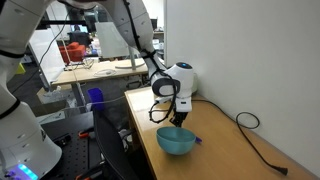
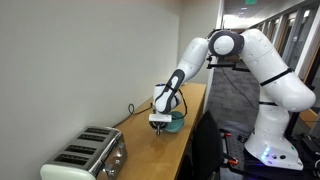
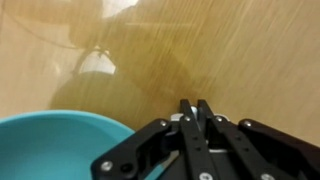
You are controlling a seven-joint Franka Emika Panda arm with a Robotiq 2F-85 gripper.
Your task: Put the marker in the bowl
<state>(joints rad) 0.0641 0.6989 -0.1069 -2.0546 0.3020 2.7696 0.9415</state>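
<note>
In an exterior view, a silver toaster (image 2: 85, 155) stands at the near end of the desk (image 2: 135, 132), and a black cable (image 2: 130, 107) hangs by the wall at its 1 o'clock. Further right, the claw (image 2: 158, 125) hangs low over the desk, close beside the teal bowl (image 2: 175, 125). In the wrist view the bowl fills the 8 o'clock corner, and the claw's fingers are slightly apart, most likely closed on something. The marker (image 1: 197, 139) appears to be held in the claw at the bowl's 3 o'clock, just beside its rim.
</note>
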